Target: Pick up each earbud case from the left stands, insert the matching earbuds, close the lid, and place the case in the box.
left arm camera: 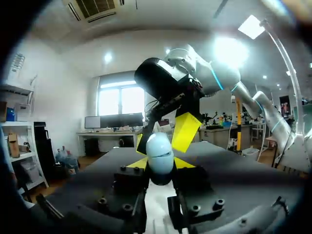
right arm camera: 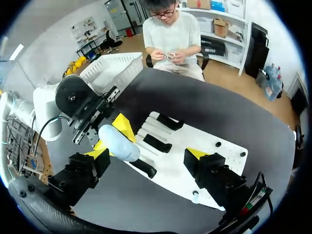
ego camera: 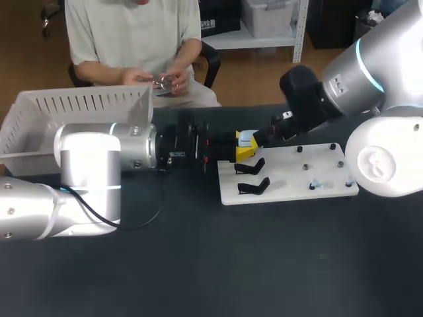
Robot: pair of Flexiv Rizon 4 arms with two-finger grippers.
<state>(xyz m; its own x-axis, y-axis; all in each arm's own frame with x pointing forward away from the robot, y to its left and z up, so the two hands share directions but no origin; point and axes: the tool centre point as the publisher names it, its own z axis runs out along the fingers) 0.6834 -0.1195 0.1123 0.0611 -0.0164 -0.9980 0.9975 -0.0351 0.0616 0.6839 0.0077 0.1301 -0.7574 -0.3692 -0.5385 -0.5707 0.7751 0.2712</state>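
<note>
Left gripper (ego camera: 243, 150) has the pale blue case (left arm camera: 160, 153) clamped between its tips, up over the board's (ego camera: 291, 158) left end. Right gripper (right arm camera: 147, 155) hangs there too, spread wide, empty. Smart play, I'd say: hold the case dead steady while the right goes for the earbuds (ego camera: 316, 185) at the board's right end.
</note>
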